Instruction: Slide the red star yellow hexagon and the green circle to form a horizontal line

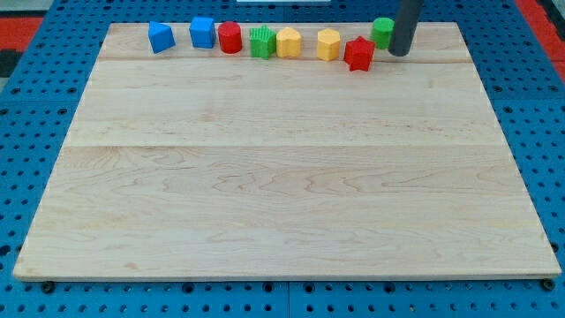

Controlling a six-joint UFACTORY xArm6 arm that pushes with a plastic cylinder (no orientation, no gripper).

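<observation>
1. Currently, your rod's tip (399, 54) sits at the board's 1 o'clock, touching or just beside the green circle (382, 32) on that block's 3 o'clock side. It is a bare rod with nothing to open or close, and it carries nothing.
2. Red star (358, 54): at the green circle's 7 o'clock, just beside it, slightly nearer the view's bottom than the other blocks.
3. Yellow hexagon (328, 44): at the red star's 9 o'clock, close by; you cannot tell whether they touch.
4. Second yellow block (289, 41): at the hexagon's 9 o'clock, a small gap between.
5. Green ridged block (261, 42): touching the second yellow block's 9 o'clock side.
6. Red cylinder (229, 37): just beside the green ridged block at 9 o'clock.
7. Blue cube (202, 33), then a blue angular block (160, 37): the row's 9 o'clock end.
8. Wooden board (282, 194): all blocks line its 12 o'clock edge.
9. Blue pegboard (35, 132): surrounds the board.
</observation>
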